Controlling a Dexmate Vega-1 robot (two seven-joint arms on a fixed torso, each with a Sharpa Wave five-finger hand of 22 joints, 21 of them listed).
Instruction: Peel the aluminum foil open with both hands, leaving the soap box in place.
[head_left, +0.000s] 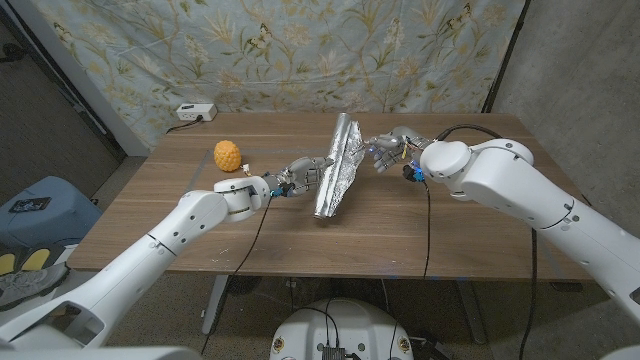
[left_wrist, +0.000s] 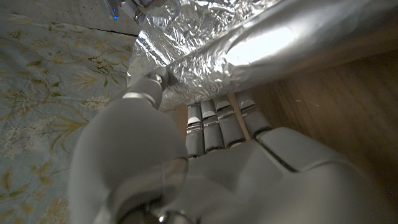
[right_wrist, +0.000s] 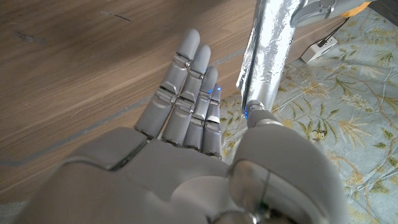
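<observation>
**A:** Looking at the foil (head_left: 335, 168) first: it's a long roll with a loose crinkled sheet, held up in the air over the middle of the tabletop (head_left: 200, 215), running from the far side toward the near side. Can't see any soap box under it, tbh.

**B:** Yeah, same. What about the left hand (head_left: 300, 176)?

**A:** It reaches in from the left and touches the foil's left face. From the left wrist view the fingers (left_wrist: 219, 121) sit side by side, pressed together and tucked under the foil's edge, thumb up against the sheet. Whether it's really pinching, I can't tell.

**B:** And the right hand (head_left: 388, 147)?

**A:** It's at the foil's far right side. In the right wrist view its fingers (right_wrist: 186, 93) are straight and close together, holding nothing, thumb just beside the foil's edge.

**B:** Anything else around?

**A:** A yellow bumpy ball (head_left: 228, 156) far left, well apart from the foil, and a white power strip (head_left: 192, 113) at the far edge.
</observation>
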